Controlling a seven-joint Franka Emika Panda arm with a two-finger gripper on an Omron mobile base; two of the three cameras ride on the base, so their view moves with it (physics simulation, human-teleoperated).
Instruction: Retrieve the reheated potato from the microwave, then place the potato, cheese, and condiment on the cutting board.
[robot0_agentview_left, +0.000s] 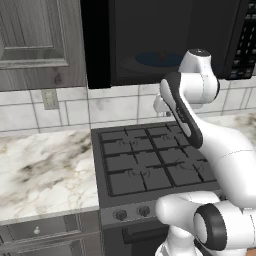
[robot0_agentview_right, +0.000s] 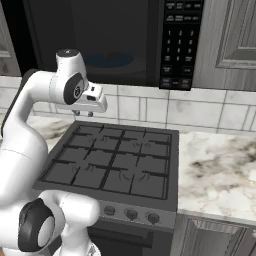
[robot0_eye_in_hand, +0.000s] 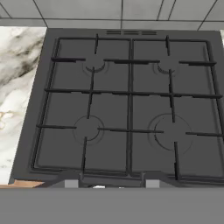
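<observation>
**A:** Fingertips (robot0_eye_in_hand: 70, 180) nearest, low at six o'clock in the hand view, set well apart with nothing between. So: gripper (robot0_eye_in_hand: 111, 181) spread and empty, hanging over the stove (robot0_eye_in_hand: 131, 96), aimed down at the grates.

**B:** And the potato?

**A:** Up at twelve o'clock, above the burners, inside the microwave (robot0_agentview_left: 150, 30). Seems to be the small tan lump, potato (robot0_agentview_left: 161, 53), sitting on the blue plate (robot0_agentview_left: 145, 60), though too dim in there to swear to it.

**B:** Handling?

**A:** Judged light and rounded, firm-skinned but likely softened by reheating. Apt to roll on the plate, or to squash and slip under a hard pinch.

**B:** Where to take hold?

**A:** Across the widest middle, pads square on opposite sides, closing gently. Best approached level into the cavity, clear of the plate rim, then lifted straight before backing out.

**B:** Reach needed first?

**A:** Yes, well apart from the potato for now; needs raising from stove height.
</observation>
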